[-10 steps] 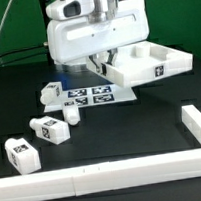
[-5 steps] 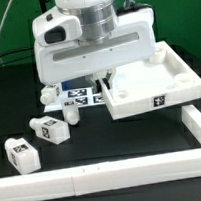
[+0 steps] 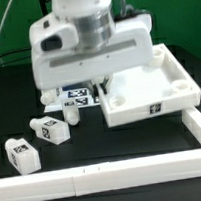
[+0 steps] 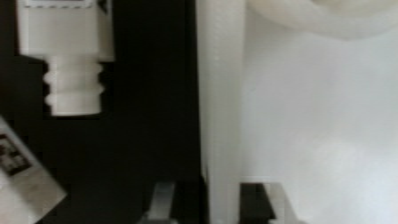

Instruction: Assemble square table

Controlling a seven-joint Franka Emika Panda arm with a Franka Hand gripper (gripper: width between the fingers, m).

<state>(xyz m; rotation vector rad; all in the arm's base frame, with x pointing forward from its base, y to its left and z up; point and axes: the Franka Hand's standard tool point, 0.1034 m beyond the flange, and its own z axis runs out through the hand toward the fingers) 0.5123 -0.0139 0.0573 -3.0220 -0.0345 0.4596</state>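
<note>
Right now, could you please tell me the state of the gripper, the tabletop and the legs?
gripper: shut on one wall of the tabletop.
tabletop: rim up, held by that wall, nothing fitted to it.
legs: loose on the black table, none attached.

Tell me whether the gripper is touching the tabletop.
Touching. In the wrist view the gripper straddles the rim of the tabletop, with both fingers pressed against the rim wall and no gap showing.
</note>
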